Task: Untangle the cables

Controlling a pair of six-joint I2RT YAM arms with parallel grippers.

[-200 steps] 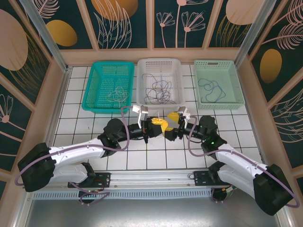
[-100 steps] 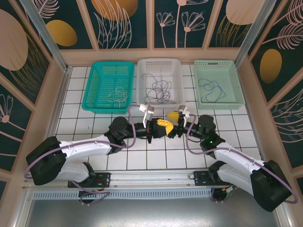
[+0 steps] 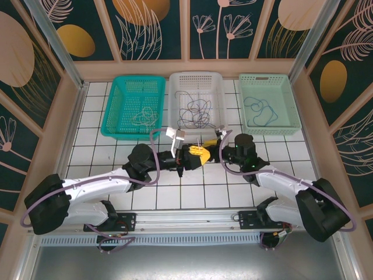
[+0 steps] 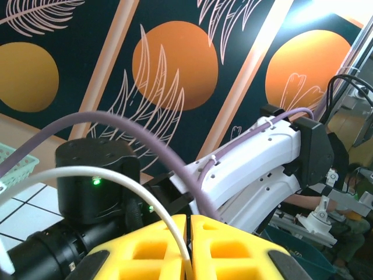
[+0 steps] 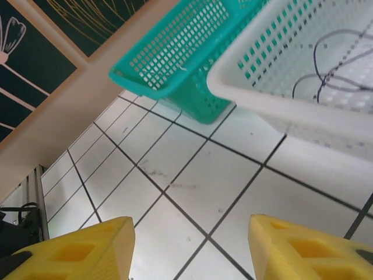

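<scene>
My left gripper (image 4: 189, 226) has its yellow fingers shut on a thin white cable (image 4: 116, 177), which arcs up and away to the left. From above, that gripper (image 3: 199, 154) hangs over the tiles just in front of the white basket. My right gripper (image 3: 213, 143) sits close beside it on the right. It (image 5: 191, 236) stands open over bare floor tiles with nothing between its fingers. Dark tangled cables (image 3: 195, 109) lie in the white basket (image 3: 175, 81); one dark loop (image 5: 333, 58) shows over its rim.
A teal basket (image 3: 114, 108) with pale cables (image 3: 144, 118) stands at the back left. A mint basket (image 3: 291, 105) with a blue cable (image 3: 260, 109) stands at the back right. The teal basket (image 5: 175, 55) and white basket (image 5: 274, 102) lie just ahead of my right gripper.
My right gripper has come down a little and turned beside the left gripper, and its jaws have narrowed but still stand apart. The left gripper has stayed shut, barely shifting.
</scene>
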